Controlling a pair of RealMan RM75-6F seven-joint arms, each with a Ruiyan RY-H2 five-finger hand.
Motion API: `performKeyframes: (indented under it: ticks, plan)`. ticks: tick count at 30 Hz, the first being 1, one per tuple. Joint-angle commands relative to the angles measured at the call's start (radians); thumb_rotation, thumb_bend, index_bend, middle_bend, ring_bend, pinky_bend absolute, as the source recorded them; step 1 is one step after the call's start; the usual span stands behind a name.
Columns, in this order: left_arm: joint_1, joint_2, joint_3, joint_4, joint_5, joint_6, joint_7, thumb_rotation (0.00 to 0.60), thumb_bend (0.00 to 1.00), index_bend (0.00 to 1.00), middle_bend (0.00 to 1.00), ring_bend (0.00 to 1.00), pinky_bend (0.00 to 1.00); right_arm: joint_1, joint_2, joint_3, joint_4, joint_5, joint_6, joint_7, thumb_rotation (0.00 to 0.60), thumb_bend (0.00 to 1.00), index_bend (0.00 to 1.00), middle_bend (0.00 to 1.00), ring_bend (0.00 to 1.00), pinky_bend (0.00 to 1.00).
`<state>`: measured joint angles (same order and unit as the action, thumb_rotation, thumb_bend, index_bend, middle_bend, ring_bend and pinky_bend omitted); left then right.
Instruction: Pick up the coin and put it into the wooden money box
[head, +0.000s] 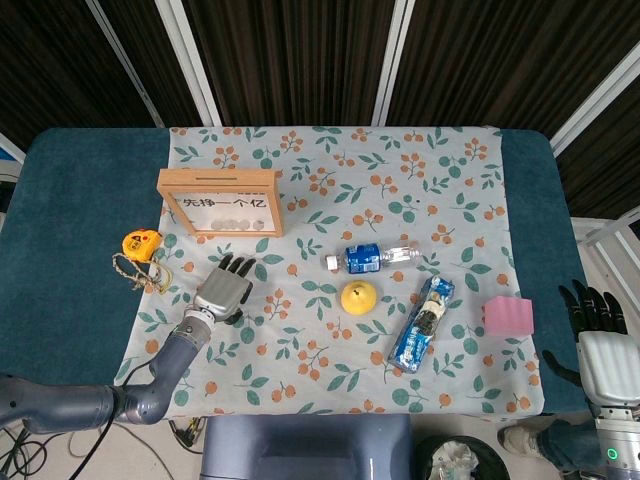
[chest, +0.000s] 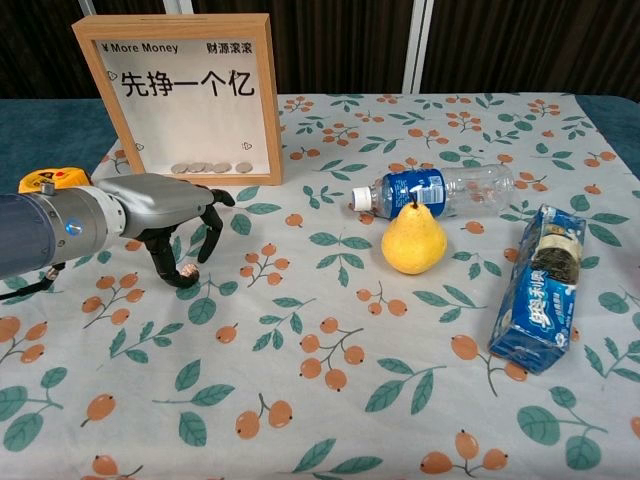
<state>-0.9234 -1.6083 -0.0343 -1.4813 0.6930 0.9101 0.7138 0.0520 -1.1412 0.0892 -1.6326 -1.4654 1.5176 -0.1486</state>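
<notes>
The fingers (chest: 165, 258) of the left hand (chest: 165, 205) are curled downward, and the coin (chest: 187, 270) is pinched between the thumb tip and one fingertip, just above the flowered cloth (chest: 330, 400). The other fingers are bent and a little spread beside it. In the head view the left hand (head: 222, 290) is seen from above, so the coin is hidden under it. The hand is near the left edge of the cloth, on the near side of the wooden money box (chest: 178, 92).

The wooden money box stands upright near the far left corner of the cloth, with several coins lying in a row behind its clear front. Left of the hand, on the blue desk (head: 70, 250), there is a yellow tape measure (head: 141, 244) with a cord.

The right hand (head: 598, 335) is at the near right corner of the desk, well apart from everything; its dark fingers are straight and apart, and it holds nothing.

In the middle of the cloth a plastic bottle (chest: 435, 189) lies on its side, and a yellow pear (chest: 413, 240) stands just in front of it. To the right lies a blue biscuit packet (chest: 540, 285), and a pink block (head: 508, 316) sits at the right edge of the cloth.
</notes>
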Motion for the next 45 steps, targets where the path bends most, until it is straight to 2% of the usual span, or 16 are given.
performKeyframes:
  ticks: [1, 10, 13, 17, 20, 24, 31, 39, 45]
  plan:
    - [-0.002, -0.001, 0.003, -0.001, -0.002, 0.001, 0.006, 0.6, 0.22, 0.56, 0.0, 0.0, 0.0, 0.001, 0.0, 0.001, -0.001, 0.001, -0.001, -0.001, 0.6, 0.3, 0.08, 0.0, 0.0, 0.0]
    - [-0.005, 0.0, 0.006, -0.007, -0.004, -0.003, 0.007, 0.6, 0.3, 0.58, 0.01, 0.0, 0.0, 0.0, -0.001, 0.002, -0.002, 0.006, -0.001, -0.001, 0.6, 0.3, 0.08, 0.0, 0.0, 0.0]
    - [-0.004, 0.001, 0.007, -0.009, -0.001, -0.004, 0.004, 0.6, 0.38, 0.58, 0.02, 0.0, 0.0, 0.0, -0.001, 0.002, -0.003, 0.008, -0.002, -0.003, 0.6, 0.3, 0.08, 0.0, 0.0, 0.0]
    - [-0.003, 0.003, 0.005, -0.012, 0.009, -0.011, -0.011, 0.6, 0.53, 0.59, 0.03, 0.0, 0.0, 0.0, -0.002, 0.002, -0.003, 0.009, -0.002, -0.005, 0.6, 0.3, 0.08, 0.0, 0.0, 0.0]
    - [-0.003, 0.005, 0.003, -0.015, 0.015, -0.013, -0.018, 0.6, 0.58, 0.6, 0.03, 0.0, 0.0, 0.0, -0.002, 0.002, -0.004, 0.01, -0.002, -0.006, 0.6, 0.3, 0.08, 0.0, 0.0, 0.0]
    - [-0.002, 0.008, 0.001, -0.019, 0.022, -0.01, -0.024, 0.6, 0.62, 0.61, 0.04, 0.0, 0.0, 0.0, -0.001, 0.001, -0.006, 0.012, -0.005, -0.008, 0.6, 0.3, 0.08, 0.0, 0.0, 0.0]
    - [0.001, 0.032, -0.012, -0.049, 0.035, 0.011, -0.037, 0.6, 0.63, 0.64, 0.05, 0.0, 0.0, 0.0, -0.001, 0.002, -0.007, 0.015, -0.005, -0.011, 0.6, 0.3, 0.08, 0.0, 0.0, 0.0]
    - [0.016, 0.16, -0.058, -0.223, 0.118, 0.114, -0.048, 0.6, 0.63, 0.65, 0.07, 0.0, 0.0, -0.001, -0.001, 0.003, -0.009, 0.017, -0.005, -0.012, 0.6, 0.3, 0.08, 0.0, 0.0, 0.0]
    - [0.015, 0.337, -0.129, -0.427, 0.094, 0.14, -0.069, 0.6, 0.62, 0.65, 0.07, 0.0, 0.0, -0.002, -0.002, 0.001, -0.011, 0.015, -0.003, -0.018, 0.6, 0.3, 0.08, 0.0, 0.0, 0.0]
